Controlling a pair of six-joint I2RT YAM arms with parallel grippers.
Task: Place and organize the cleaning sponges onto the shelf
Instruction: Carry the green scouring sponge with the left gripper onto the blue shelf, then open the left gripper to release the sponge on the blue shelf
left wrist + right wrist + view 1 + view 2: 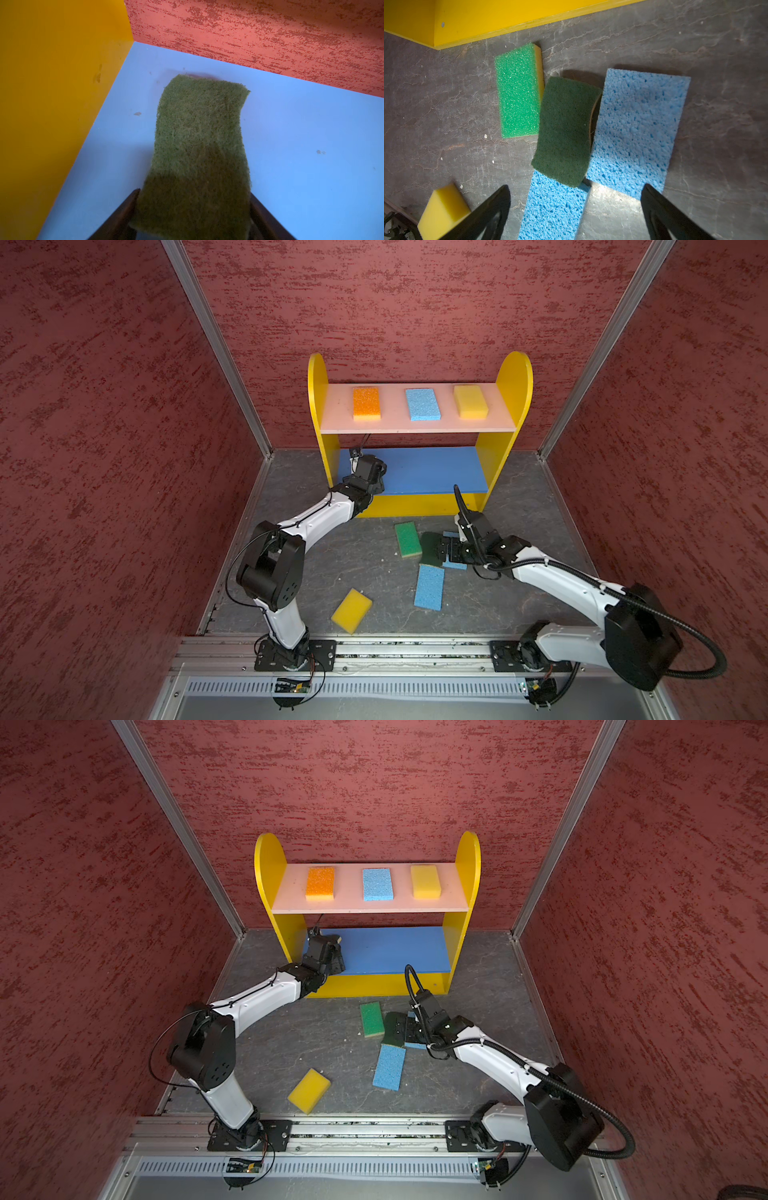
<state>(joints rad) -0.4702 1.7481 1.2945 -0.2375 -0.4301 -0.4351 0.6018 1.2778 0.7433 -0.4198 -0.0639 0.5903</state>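
At the blue board's 9 o'clock end: scourer placement

Left gripper reaches into the shelf under the pink board. Its jaws flank a scourer lying lengthways on or just above the blue board, near the yellow side panel. Can't tell if it's pinched or released. That end probably starts a row like the one above: orange sponge at 9 o'clock, blue sponge centre, yellow sponge at 3 o'clock, evenly spaced.

Right gripper, jaws wide and empty, hovers over the counter at the shelf's 6 o'clock. It's lined up on a loose scourer. That one overlaps a blue block at its 6 o'clock end and leans on a second blue block, with a green sponge touching at 10 o'clock. Topmost in the pile, so likely the next pick. A yellow block sits apart at 8 o'clock.
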